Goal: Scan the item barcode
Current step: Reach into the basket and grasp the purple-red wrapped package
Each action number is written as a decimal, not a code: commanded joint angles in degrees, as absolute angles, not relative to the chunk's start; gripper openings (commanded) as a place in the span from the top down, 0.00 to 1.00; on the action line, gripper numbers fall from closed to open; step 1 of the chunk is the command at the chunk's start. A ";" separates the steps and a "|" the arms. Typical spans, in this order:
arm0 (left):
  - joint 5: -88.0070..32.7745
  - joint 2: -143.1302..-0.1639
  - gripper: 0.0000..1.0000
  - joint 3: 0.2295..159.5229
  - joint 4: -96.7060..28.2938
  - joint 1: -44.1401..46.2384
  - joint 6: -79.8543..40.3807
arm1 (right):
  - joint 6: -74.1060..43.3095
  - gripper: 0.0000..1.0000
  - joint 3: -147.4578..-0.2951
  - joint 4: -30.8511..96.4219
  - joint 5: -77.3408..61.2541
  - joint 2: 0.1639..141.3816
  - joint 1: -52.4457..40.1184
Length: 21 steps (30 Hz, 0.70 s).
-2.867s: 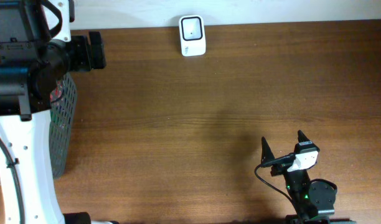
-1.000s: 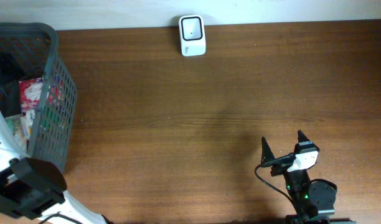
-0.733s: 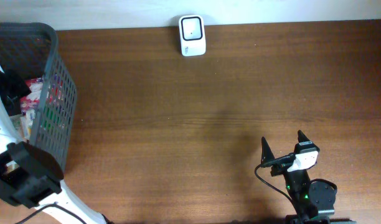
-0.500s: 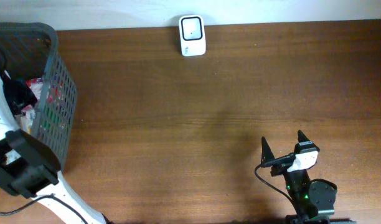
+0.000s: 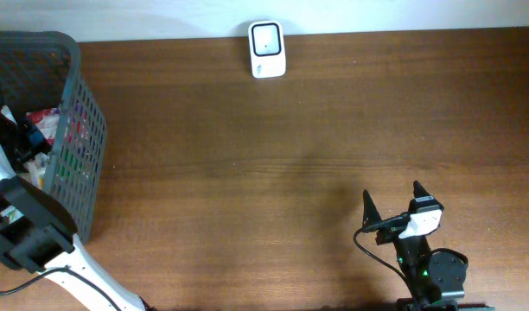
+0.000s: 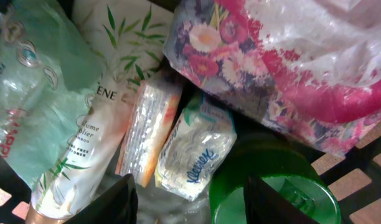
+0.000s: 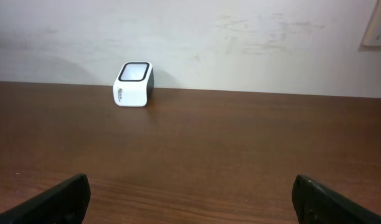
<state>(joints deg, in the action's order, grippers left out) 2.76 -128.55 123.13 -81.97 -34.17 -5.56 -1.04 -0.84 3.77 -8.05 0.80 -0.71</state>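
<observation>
Reaching down into the basket (image 5: pixel 85 130) at the left edge of the tabletop (image 5: pixel 290 173), the left fingers (image 6: pixel 189 186) stand apart with nothing clamped. The tissue pack (image 6: pixel 193 149), the likeliest item to scan, lies in the gap between them, its lower end about level with the tips; whether either finger touches it I cannot tell. Crowding is the main risk. An orange packet (image 6: pixel 147 127) lies against one side of the pack with a tube (image 6: pixel 84 149) just beyond it, and a green lid (image 6: pixel 284 196) sits just beside the finger on the opposite side. Closing here could catch the packet along with the pack, or jam a finger on the lid. The pack's soft, slick wrap may also squash and slip out on the lift, and the floral bag (image 6: pixel 284 56) just beyond it could snag. No barcode shows on the visible face, so the pack may need turning before the scanner (image 5: pixel 267 49), which stands at the far edge, well apart from the basket. The right fingers (image 7: pixel 190 196) are wide apart and empty near the near right corner, facing the scanner.
</observation>
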 commanded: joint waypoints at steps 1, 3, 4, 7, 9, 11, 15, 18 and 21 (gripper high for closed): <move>2.96 -132.92 0.49 122.72 -81.69 -34.48 -4.64 | -0.67 0.01 -0.32 3.79 -8.40 0.47 -0.36; 2.94 -133.19 0.54 122.72 -81.71 -34.79 -4.62 | -0.67 0.01 -0.32 3.79 -8.40 0.47 -0.36; 2.94 -133.19 0.55 122.72 -81.69 -34.85 -4.62 | -0.67 0.01 -0.32 3.79 -8.40 0.47 -0.36; 2.04 -133.10 0.59 122.89 -82.19 -34.85 -4.64 | -0.67 0.01 -0.32 3.79 -8.40 0.47 -0.36; 0.30 -133.05 0.60 125.03 -83.26 -34.85 -4.62 | -0.67 0.01 -0.32 3.79 -8.40 0.47 -0.36; -0.30 -133.05 0.60 128.44 -85.10 -34.85 -4.62 | -0.67 0.01 -0.32 3.79 -8.40 0.47 -0.36; 0.14 -133.08 0.51 133.64 -86.70 -35.09 -4.62 | -0.67 0.02 -0.32 3.79 -8.40 0.47 -0.36; 3.01 -133.64 0.47 131.76 -86.63 -35.11 -4.67 | -0.67 0.01 -0.32 3.79 -8.40 0.47 -0.36; 5.41 -135.04 0.43 128.81 -86.46 -35.11 -5.32 | -0.67 0.01 -0.32 3.79 -8.40 0.47 -0.36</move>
